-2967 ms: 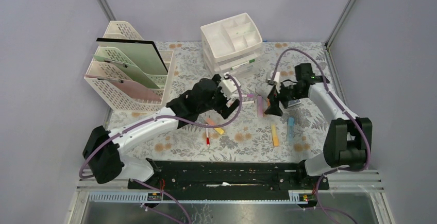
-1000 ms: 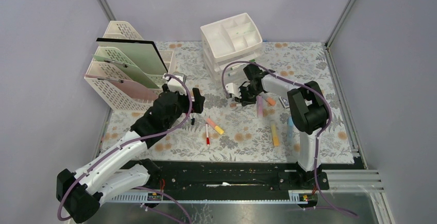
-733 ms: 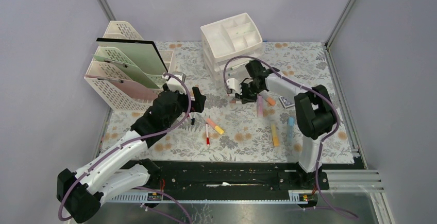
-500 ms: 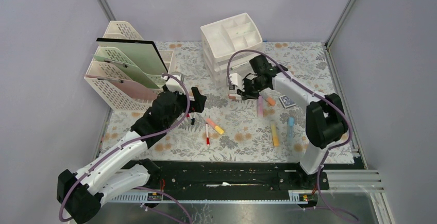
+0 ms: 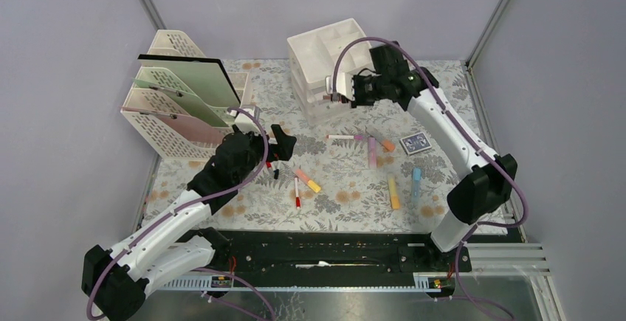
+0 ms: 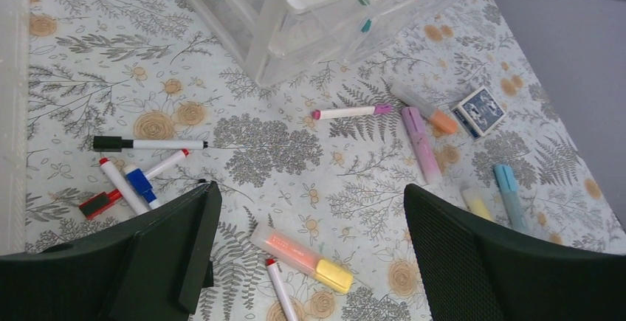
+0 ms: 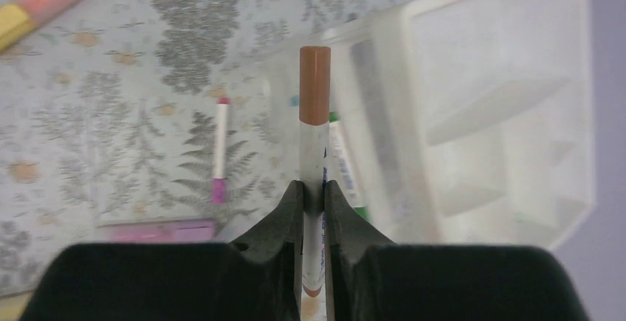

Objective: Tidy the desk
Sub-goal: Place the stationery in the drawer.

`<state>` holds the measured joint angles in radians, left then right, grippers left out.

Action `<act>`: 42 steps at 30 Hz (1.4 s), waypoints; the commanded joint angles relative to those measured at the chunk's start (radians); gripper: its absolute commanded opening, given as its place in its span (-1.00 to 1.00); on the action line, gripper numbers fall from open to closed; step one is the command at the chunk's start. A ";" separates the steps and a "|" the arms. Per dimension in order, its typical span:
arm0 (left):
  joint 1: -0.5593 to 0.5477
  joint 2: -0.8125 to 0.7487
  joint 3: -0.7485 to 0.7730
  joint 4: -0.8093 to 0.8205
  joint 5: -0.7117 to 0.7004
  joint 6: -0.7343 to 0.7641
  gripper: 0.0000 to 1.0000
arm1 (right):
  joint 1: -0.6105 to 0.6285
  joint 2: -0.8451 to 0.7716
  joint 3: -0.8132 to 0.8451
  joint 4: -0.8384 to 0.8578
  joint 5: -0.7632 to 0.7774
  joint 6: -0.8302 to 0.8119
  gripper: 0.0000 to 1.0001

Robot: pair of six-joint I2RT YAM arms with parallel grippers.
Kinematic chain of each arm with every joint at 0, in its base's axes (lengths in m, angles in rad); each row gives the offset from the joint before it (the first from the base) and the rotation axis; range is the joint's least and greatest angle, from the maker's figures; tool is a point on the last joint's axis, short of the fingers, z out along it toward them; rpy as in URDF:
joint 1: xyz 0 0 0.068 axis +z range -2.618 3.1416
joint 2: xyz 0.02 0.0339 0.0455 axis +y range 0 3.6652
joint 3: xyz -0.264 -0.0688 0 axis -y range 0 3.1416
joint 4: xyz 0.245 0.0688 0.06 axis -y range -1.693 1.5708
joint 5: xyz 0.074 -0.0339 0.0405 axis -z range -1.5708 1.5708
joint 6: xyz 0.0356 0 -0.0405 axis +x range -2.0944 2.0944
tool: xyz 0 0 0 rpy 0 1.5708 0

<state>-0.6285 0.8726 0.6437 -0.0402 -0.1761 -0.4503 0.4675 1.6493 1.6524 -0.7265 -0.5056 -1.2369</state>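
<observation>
The desk [image 5: 347, 188] is a fern-and-flower cloth strewn with pens. My right gripper [image 5: 348, 94] [image 7: 313, 188] is shut on a white marker with a brown cap [image 7: 314, 107] [image 5: 332, 97]. It holds the marker in the air at the front of the white drawer unit [image 5: 328, 55] [image 7: 502, 99]. My left gripper [image 5: 274, 151] [image 6: 306, 203] hangs open and holds nothing, above an orange-and-yellow highlighter [image 6: 303, 251] [image 5: 308, 181] and a red-capped marker [image 6: 280, 291].
A cream file rack [image 5: 184, 96] with folders stands at the back left. On the cloth lie a pink-capped marker [image 5: 343, 137], a purple highlighter [image 5: 372, 151], a card deck [image 5: 415, 143], yellow [image 5: 393, 192] and blue [image 5: 416, 183] highlighters, and a black marker [image 6: 148, 144].
My right gripper has lifted the brown-capped marker off the cloth and carried it back and up to the drawer unit. The left arm has swung to the left.
</observation>
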 commanded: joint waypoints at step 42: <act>0.043 -0.039 -0.011 0.100 0.117 -0.081 0.97 | 0.002 -0.002 0.083 -0.088 -0.245 0.193 0.59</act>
<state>-0.5980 0.8276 0.5888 -0.0036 -0.0978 -0.5053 0.4675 1.7294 1.8172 -0.7715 -0.6224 -1.1038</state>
